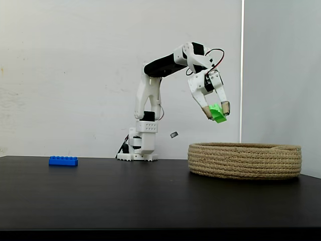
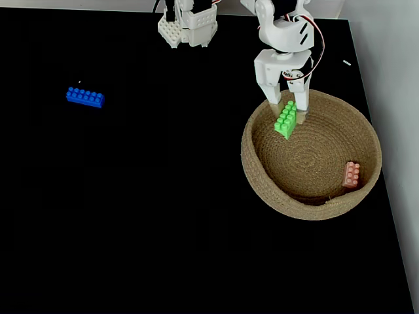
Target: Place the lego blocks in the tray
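Note:
My gripper [image 1: 216, 113] [image 2: 287, 112] hangs above the back left part of the tray [image 1: 245, 160] [image 2: 262, 175], shut on the green lego block [image 1: 218, 113] [image 2: 285, 120], which tilts between the fingers. The tray is a wide round basket of coiled tan rope at the right of the black table. A salmon-pink block [image 2: 351, 174] lies inside it against the right wall in a fixed view. The blue block [image 1: 63, 160] [image 2: 85, 97] lies on the table far to the left, well apart from the arm.
The arm's white base [image 1: 138, 145] [image 2: 188, 23] stands at the back of the table, left of the tray. The table's right edge [image 2: 386, 196] runs close beside the tray. Bare black tabletop lies between the blue block and the tray.

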Available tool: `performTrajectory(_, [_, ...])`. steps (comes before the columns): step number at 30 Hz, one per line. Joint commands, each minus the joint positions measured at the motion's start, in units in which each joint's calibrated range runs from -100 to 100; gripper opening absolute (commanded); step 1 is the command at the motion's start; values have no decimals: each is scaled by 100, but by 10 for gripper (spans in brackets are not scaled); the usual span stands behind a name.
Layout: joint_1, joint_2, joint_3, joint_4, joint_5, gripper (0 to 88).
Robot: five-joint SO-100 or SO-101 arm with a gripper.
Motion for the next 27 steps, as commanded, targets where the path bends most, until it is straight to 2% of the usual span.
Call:
performTrajectory(1, [-62,-401,75,-169,-24,224])
performTrajectory(2, [-29,-401,167,-203,-20,270])
performTrajectory(6, [210,-401,404,-236,-24,327])
performTrajectory(9, [433,-453,531,-236,-15,334])
performTrajectory(13, [1002,-754,586,-194,-142,284])
performTrajectory(18, [2477,-1304,1188,172,-225,270])
performTrajectory(27, [5280,-1081,1927,164,39,259])
